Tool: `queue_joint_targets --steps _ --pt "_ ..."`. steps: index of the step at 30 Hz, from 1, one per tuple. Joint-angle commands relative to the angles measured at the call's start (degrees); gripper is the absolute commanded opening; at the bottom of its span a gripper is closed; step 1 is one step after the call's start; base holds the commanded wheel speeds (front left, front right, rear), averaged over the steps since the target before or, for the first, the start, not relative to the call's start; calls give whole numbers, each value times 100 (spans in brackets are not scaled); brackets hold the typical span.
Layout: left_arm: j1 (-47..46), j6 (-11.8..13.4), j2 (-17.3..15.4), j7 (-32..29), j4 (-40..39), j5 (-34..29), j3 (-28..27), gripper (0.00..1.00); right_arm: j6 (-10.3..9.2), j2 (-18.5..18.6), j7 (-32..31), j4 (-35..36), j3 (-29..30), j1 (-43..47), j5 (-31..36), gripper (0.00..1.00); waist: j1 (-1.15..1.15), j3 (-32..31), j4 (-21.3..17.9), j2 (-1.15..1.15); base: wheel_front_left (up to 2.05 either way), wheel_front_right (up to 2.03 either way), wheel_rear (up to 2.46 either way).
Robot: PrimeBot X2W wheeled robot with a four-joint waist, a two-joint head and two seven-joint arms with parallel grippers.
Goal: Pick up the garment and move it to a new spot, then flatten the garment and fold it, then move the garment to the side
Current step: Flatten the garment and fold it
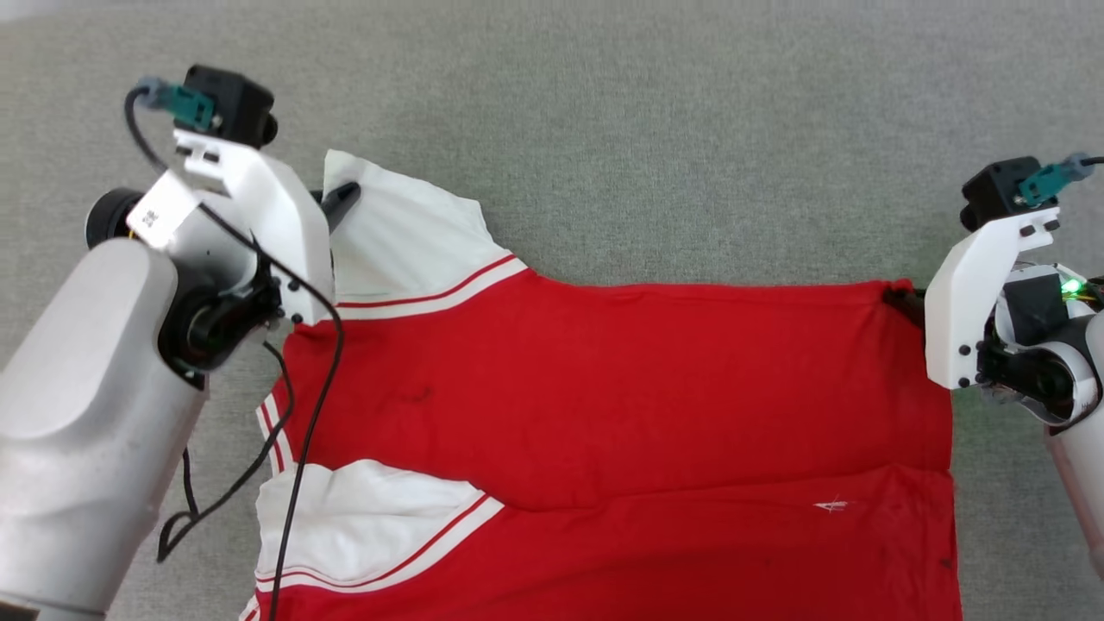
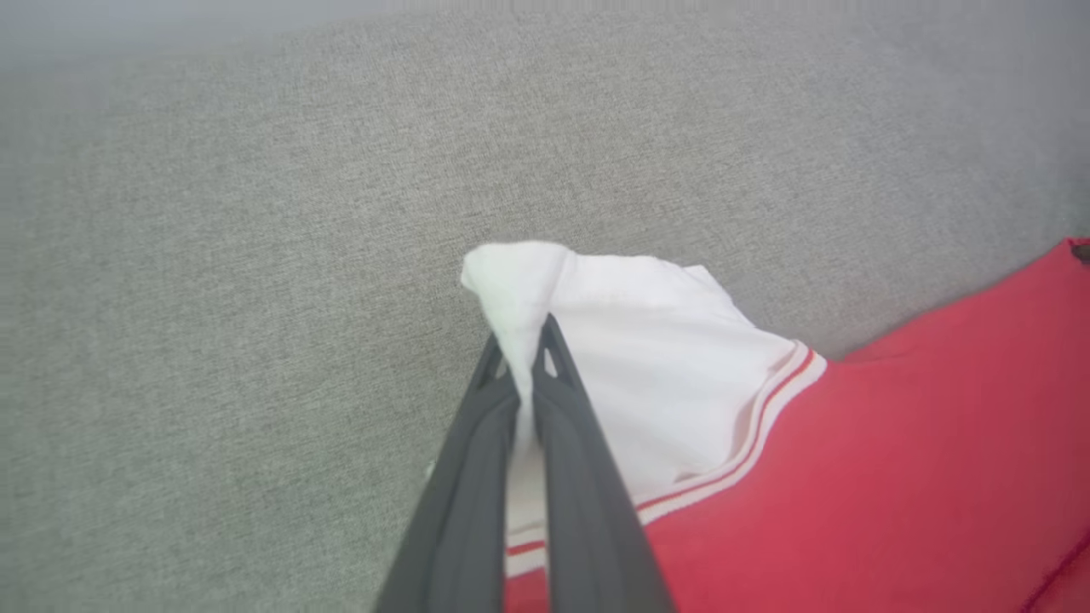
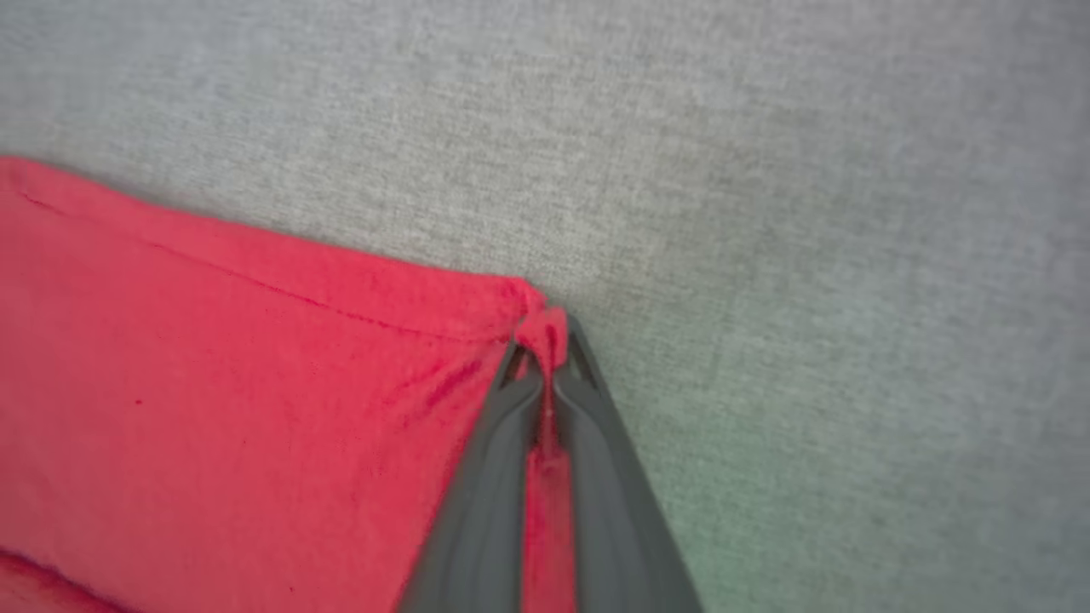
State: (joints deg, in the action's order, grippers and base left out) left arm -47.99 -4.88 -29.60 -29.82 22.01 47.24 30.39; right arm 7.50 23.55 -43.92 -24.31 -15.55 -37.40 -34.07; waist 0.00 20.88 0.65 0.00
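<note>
Garment [image 1: 604, 388] lies spread across the grey cloth surface [image 1: 655, 129] before you, its far edge running straight from left to right. Your left gripper [image 2: 524, 345] is clamped tight on the tip of the far white sleeve [image 1: 405, 233]; your right gripper [image 3: 545, 345] pinches the far right red corner [image 3: 511, 306], its jaws closed on the cloth.

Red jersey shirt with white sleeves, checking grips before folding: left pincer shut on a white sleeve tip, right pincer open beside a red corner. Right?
Not quite: the right pincer is shut on the red corner of the red jersey shirt with white sleeves, as the right wrist view shows. The left pincer is indeed shut on a white sleeve tip.
</note>
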Motion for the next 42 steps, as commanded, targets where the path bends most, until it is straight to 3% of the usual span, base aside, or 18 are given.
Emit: queue_joint_targets --steps 1,15,23,33,34,35,36,37,38,42 --pt "147 40 -18 78 -41 43 -51 0 -2 5 88 59 38 103 2 0 0 -150 31 0 0 0 0" --pt "2544 506 -218 951 -1105 669 -500 0 -2 -251 889 977 854 1975 294 0 0 -1197 214 0 0 0 0" --pt "3998 830 -268 1231 -1674 962 -570 0 -2 -562 1291 1171 1205 3020 323 0 0 -1456 225 0 0 0 0" --pt "4648 890 60 1719 -1296 986 -494 0 -3 -990 1853 1023 1435 3949 407 0 0 -1554 208 0 0 0 0" --pt "4658 900 103 1802 -1222 962 -495 0 -4 -1032 1937 1021 1444 3999 415 16 0 -1555 191 0 0 0 0" --pt "4672 901 127 1855 -1137 938 -482 4 -3 -1046 2008 1014 1432 4035 454 45 0 -1562 178 0 0 0 0" --pt "4668 900 139 1930 -1077 899 -481 33 -4 -1056 2118 1033 1434 4056 491 100 0 -1573 168 0 0 0 0" --pt "4659 897 164 2015 -1035 876 -488 77 -4 -1096 2230 1051 1455 4072 478 100 0 -1590 158 0 0 0 0" --pt "4658 889 189 2090 -994 840 -493 100 -3 -1099 2337 1074 1448 4090 516 100 0 -1608 151 0 0 0 0" --pt "4565 886 221 2479 -974 588 -476 100 -2 -1138 2833 1304 1450 4107 645 100 0 -1693 167 0 0 0 0"
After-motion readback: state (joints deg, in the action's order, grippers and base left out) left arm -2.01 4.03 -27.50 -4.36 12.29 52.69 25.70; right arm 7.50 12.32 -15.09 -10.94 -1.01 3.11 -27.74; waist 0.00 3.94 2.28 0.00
